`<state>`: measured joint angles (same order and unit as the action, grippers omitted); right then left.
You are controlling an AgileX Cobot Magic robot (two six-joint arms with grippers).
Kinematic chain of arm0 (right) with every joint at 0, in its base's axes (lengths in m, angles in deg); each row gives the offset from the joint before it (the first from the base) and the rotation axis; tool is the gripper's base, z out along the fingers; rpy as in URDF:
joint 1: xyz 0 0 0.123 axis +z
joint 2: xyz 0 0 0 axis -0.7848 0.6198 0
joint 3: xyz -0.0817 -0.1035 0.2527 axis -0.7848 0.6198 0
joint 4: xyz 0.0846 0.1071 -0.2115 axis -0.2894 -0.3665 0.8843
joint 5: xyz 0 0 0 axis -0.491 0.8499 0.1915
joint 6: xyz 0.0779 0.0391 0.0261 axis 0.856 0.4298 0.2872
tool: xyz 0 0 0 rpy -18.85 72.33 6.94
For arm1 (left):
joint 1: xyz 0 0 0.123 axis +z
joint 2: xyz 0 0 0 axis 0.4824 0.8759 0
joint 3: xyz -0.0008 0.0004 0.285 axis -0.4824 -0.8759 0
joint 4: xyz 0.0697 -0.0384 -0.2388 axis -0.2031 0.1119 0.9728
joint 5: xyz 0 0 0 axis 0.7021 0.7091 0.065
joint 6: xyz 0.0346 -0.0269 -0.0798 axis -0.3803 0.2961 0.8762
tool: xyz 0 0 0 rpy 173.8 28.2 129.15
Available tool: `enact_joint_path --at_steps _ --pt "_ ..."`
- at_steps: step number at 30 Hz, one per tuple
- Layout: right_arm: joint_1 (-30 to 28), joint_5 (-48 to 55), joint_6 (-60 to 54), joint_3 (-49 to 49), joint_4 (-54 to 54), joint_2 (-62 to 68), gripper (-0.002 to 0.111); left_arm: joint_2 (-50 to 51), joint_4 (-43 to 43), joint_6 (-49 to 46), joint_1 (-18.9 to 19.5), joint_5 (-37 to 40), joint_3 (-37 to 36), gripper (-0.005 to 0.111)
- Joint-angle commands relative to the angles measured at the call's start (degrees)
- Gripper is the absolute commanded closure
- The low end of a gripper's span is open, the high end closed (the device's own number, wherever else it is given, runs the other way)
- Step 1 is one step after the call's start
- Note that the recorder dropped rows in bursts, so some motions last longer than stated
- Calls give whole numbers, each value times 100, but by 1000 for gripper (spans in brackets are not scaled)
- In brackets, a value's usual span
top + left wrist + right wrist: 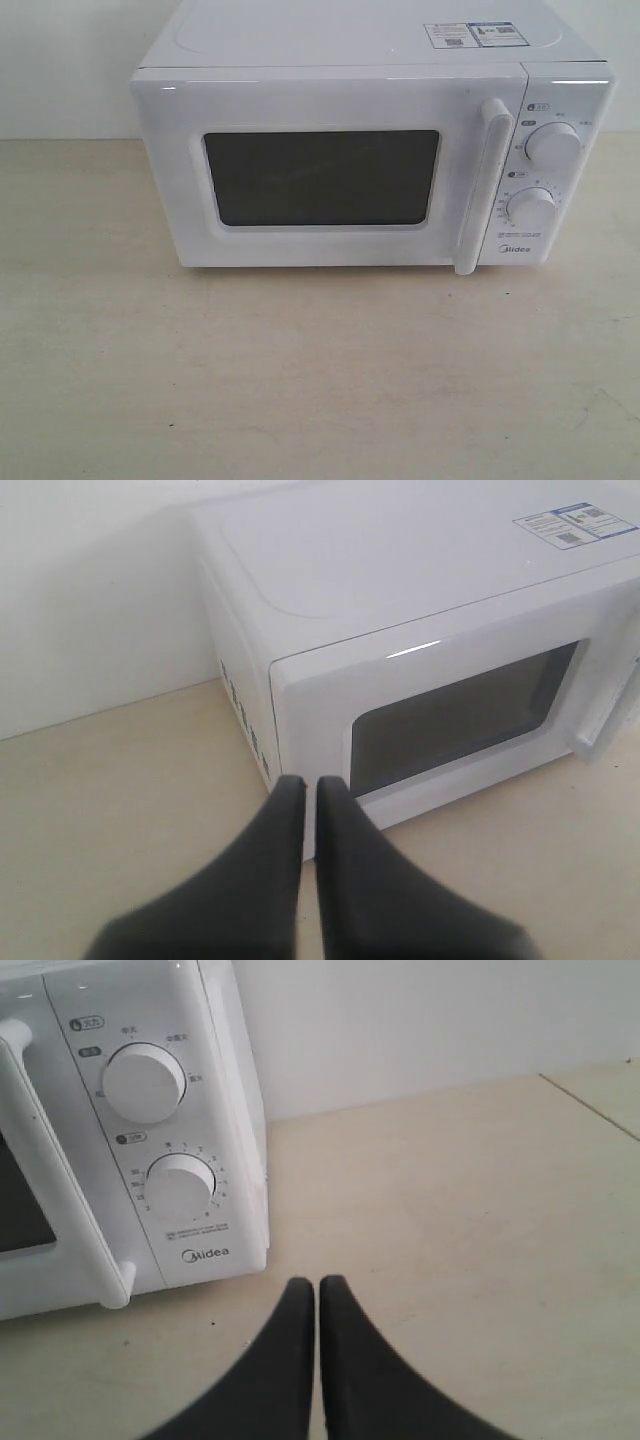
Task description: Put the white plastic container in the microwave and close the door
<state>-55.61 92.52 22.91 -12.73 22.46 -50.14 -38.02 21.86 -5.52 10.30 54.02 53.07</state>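
Left gripper (311, 783) pinched closed near microwave (400, 600), right gripper (317, 1285) likewise, door (330, 165) closed

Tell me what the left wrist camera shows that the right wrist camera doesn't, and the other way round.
Only the left wrist view: the microwave top with its stickers, its vented side wall, and the left tool, closed.
Only the right wrist view: the upper dial, the lower dial, the Midea logo, and the right tool, closed.
Both: the shut door, its bar handle, the table and the wall. Neither shows the white plastic container.
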Motion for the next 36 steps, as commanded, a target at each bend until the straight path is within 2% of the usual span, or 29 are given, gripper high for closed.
enact_joint_path --at_steps 1,2,10,14,17,19,36 --pt "-23 -68 -347 23 175 -149 108 -21 -27 56 -29 -71 -23 102" --pt "-12 -68 -630 23 175 -208 108 -21 -27 56 -29 -71 -23 102" --pt "-12 751 -751 23 108 -452 108 -21 -27 56 -29 -71 -23 102" --pt "16 751 -751 23 95 -452 108 -21 -27 56 -29 -71 -23 102" --pt "425 751 -751 23 143 -452 108 -21 -27 56 -29 -71 -23 102" --pt "481 751 -751 23 175 -452 108 -21 -27 56 -29 -71 -23 102" --pt "376 763 -751 23 175 -452 108 -21 -27 56 -29 -71 -23 102"
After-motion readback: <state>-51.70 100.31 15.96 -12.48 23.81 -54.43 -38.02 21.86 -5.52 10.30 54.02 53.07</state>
